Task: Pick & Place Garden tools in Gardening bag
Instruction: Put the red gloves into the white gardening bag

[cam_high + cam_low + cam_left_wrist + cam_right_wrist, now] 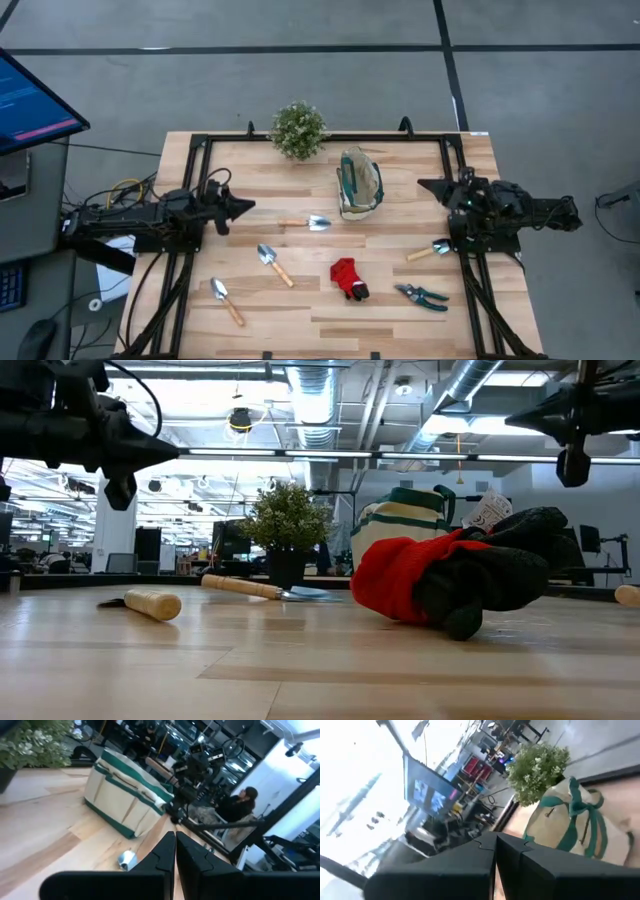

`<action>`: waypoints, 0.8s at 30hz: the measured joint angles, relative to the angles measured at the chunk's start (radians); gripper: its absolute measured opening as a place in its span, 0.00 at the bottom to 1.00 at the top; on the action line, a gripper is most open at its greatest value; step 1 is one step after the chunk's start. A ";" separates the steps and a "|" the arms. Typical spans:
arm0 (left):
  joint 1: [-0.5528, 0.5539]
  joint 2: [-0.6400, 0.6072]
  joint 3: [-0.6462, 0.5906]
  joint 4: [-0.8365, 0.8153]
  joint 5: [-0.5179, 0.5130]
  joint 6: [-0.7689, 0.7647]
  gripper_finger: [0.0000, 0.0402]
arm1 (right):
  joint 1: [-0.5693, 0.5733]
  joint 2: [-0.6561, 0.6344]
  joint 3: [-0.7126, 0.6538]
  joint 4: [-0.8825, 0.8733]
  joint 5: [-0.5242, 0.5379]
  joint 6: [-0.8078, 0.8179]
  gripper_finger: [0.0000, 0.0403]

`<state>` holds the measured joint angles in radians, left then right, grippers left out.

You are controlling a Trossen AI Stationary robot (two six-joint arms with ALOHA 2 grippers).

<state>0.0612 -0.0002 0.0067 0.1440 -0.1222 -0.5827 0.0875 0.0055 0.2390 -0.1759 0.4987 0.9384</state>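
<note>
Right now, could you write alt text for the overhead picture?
Four wooden-handled trowels, a red-and-black glove and teal-handled shears lie on a wooden table near a beige canvas bag, between two idle dark arms.

In the low view, we see the glove (455, 575) covering the lower part of the bag (400, 520), and the plant (285, 520) standing to the left of the bag. A trowel handle (628, 596) is cut off by the right edge there, and another trowel (148, 603) shows only its handle end, the blade too dim to make out. In the left wrist view, a trowel blade (127, 859) is in plain view left of the dark fingers (165, 857). In the right wrist view, the bag (580, 827) is cut by the picture's edge and its base sits behind the fingers (510, 850). The background there is too blurred to read.
</note>
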 joint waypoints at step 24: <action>0.000 0.001 0.000 0.089 -0.061 -0.089 0.03 | -0.006 0.193 0.013 0.159 -0.114 0.331 0.00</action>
<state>0.0612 0.0010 0.0067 0.2335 -0.1830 -0.6714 0.0813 0.1982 0.2515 -0.0167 0.3846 1.2692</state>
